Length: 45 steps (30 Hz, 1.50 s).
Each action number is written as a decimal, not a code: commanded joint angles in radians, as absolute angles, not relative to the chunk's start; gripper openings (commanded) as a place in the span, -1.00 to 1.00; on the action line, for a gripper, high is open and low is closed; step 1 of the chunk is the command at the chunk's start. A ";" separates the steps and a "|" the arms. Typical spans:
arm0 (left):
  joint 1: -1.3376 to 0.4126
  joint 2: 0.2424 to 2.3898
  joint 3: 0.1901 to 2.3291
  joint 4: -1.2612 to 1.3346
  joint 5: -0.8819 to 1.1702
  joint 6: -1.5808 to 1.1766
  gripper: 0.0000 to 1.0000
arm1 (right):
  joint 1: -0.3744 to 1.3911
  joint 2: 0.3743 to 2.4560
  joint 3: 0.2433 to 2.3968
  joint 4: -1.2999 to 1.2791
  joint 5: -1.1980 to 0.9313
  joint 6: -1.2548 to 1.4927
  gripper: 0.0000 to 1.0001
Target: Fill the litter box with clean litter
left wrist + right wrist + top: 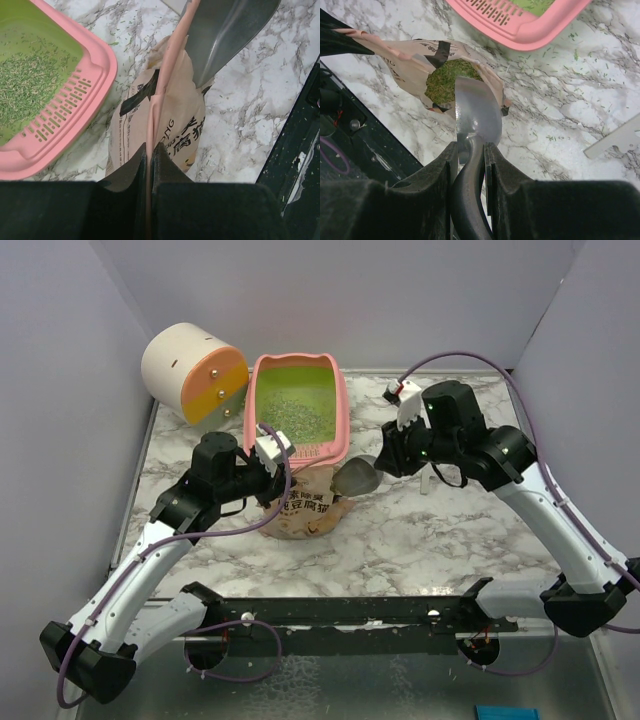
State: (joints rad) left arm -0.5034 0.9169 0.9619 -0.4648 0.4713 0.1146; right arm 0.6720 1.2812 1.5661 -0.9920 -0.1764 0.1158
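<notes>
– Black fingers (437, 170) of the right tool (470, 150) filled the bottom of its wrist view, clenched on the dark handle of the grey metal scoop (476, 112); what was the left one doing?

– Left tool (150, 150) was pinched shut on the pink top edge of the tan printed paper pouch (180, 125), holding its mouth open; the pouch stood on the white marble-patterned tabletop (430, 530).

– And the box?

– Pink plastic rectangular litter box (343, 415) sat just beyond the pouch, at the far middle, slotted ledge toward the pouch; a thin spread of greenish-grey litter granules (295, 410) lay on its lime floor, with green showing through; a few strays dotted the tabletop.

– Which step, then?

– Loading, I judged; the scoop's bowl looked bare and hung at the pouch mouth, its tip over the granules inside.

– Next move?

– Drive the tip down into the pouch, lift it level, carry it across the ledge and tip it over the tray; the left should grip the edge firmly so the mouth does not fold.
</notes>
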 commanded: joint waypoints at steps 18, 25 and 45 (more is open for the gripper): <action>-0.505 0.764 0.846 -0.249 0.655 0.077 -1.00 | 0.680 1.368 1.572 -0.882 -0.203 0.133 -0.98; -0.505 0.769 0.830 -0.225 0.686 0.069 -1.00 | 0.691 1.395 1.560 -0.870 -0.268 0.135 -0.98; -0.518 0.781 0.827 -0.195 0.730 0.065 -1.00 | 0.742 1.538 1.504 -0.777 -0.243 0.132 -0.98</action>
State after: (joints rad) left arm -0.5060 0.8024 0.8108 -0.3111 0.6403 0.0738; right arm 0.7189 1.4902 1.4319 -0.8055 -0.2779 0.1490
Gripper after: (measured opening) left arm 0.031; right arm 0.243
